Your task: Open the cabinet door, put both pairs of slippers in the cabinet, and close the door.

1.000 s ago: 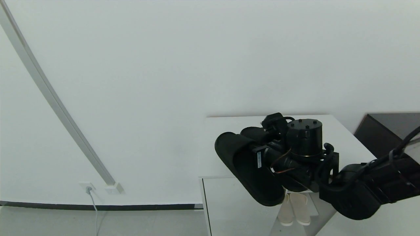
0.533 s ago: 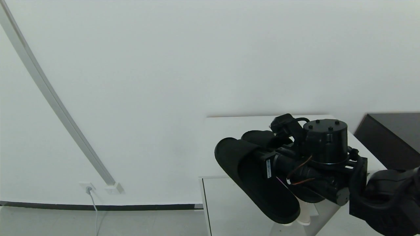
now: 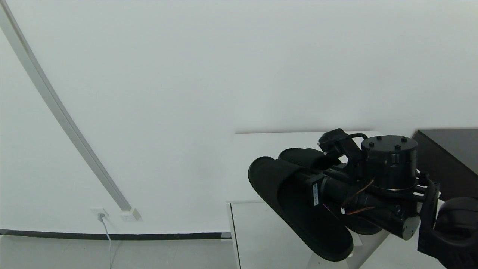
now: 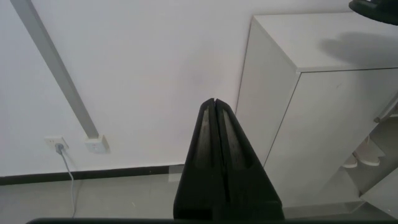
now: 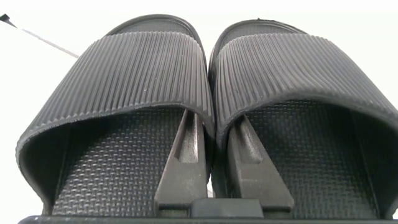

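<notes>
**Head view.** The black slippers [image 3: 298, 201], a pair held side by side, hang in the air off the right arm [image 3: 388, 175]. They are in front of the upper front edge of the white cabinet [image 3: 269, 145]. Their toes point up and to the left, and their heels drop toward the lower right. The fingers carrying them are hidden under the straps. Slippers and arm cover most of the cabinet's right half, so the state of its door cannot be made out here. A grey duct [image 3: 56, 108] runs slantwise down the wall to a socket [image 3: 99, 214] near the floor at left. A dark unit [image 3: 448, 149], cut off by the frame, stands right of the cabinet.

**Left wrist view.** The left gripper [image 4: 214, 107] has its two fingers pressed flat together with nothing between them. It is left of the cabinet and apart from it. At the cabinet's right the front is open to shelves, where the white slippers [image 4: 365, 155] rest, partly seen and cut off at the edge. A black toe at the top corner is also cropped.

**Right wrist view.** The right gripper [image 5: 214, 124] has one finger inside each black slipper, under the ribbed straps. It pinches the two inner side walls together between them. The fingertips are covered by the straps, and the heels fall outside the frame.
</notes>
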